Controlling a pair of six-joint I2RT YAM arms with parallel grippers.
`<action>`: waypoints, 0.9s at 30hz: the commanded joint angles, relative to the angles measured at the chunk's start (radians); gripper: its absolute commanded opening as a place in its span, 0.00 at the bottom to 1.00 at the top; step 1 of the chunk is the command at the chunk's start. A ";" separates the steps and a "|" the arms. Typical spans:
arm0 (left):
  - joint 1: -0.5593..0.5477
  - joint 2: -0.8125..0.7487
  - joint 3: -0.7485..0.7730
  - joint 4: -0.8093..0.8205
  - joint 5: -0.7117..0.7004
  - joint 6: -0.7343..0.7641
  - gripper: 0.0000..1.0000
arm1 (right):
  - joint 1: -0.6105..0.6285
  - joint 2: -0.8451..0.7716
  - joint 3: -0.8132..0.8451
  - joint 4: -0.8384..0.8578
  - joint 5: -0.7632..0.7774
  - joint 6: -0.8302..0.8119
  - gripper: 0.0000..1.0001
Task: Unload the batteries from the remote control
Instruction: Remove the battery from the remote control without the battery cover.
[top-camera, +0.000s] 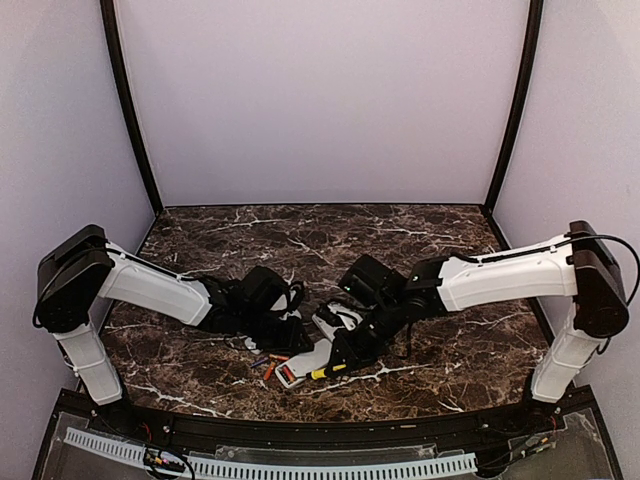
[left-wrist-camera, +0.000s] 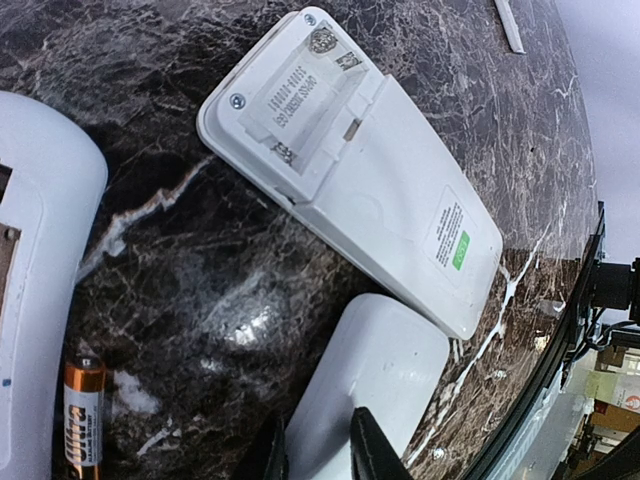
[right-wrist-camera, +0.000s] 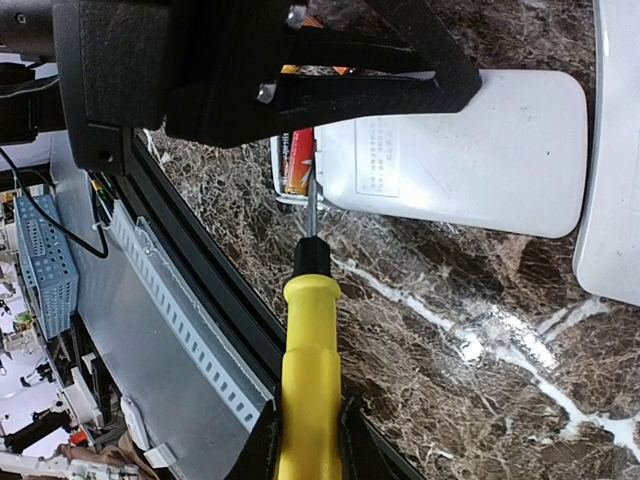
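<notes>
So the right claw (right-wrist-camera: 308, 450) is pinched tight on the yellow handle of a screwdriver (right-wrist-camera: 310, 350). The blade tip is poked into the open bay at the 9 o'clock end of the white remote (right-wrist-camera: 450, 150), right alongside an orange battery (right-wrist-camera: 298, 160) sitting in there. The left claw (left-wrist-camera: 320, 450) looks clamped on that same remote, one finger at a long edge and the other over its top face, pinning it to the bench (top-camera: 450, 240). From its own camera I see no gap between fingers and shell, so I'd call it gripping. On the top camera the whole cluster sits a bit toward 6 o'clock of the bench's middle, with a few loose batteries (top-camera: 265, 360) at about 8 o'clock of the remotes. A second remote (left-wrist-camera: 350, 170) lies back-up close by with its bay empty, and one loose AA (left-wrist-camera: 84, 415) shows at 7 o'clock in the left wrist view. Handling-wise, that cell should be light, hard, smooth and round, so I'd expect it to roll or pop away once the contacts let go. I'd lever gently under one end (can't tell which end has the spring), since the plastic bay walls and contact tabs would probably give before the battery does. For picking it up after, grab across the middle of the barrel, not the ends.
</notes>
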 joint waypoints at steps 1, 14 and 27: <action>-0.016 0.018 -0.028 -0.050 0.031 0.004 0.21 | -0.013 0.022 -0.063 0.087 0.062 0.069 0.00; -0.017 0.012 -0.031 -0.047 0.025 -0.001 0.21 | -0.045 -0.081 -0.243 0.358 -0.022 0.214 0.00; -0.017 0.007 -0.033 -0.041 0.024 -0.003 0.21 | -0.052 -0.093 -0.300 0.546 -0.068 0.303 0.00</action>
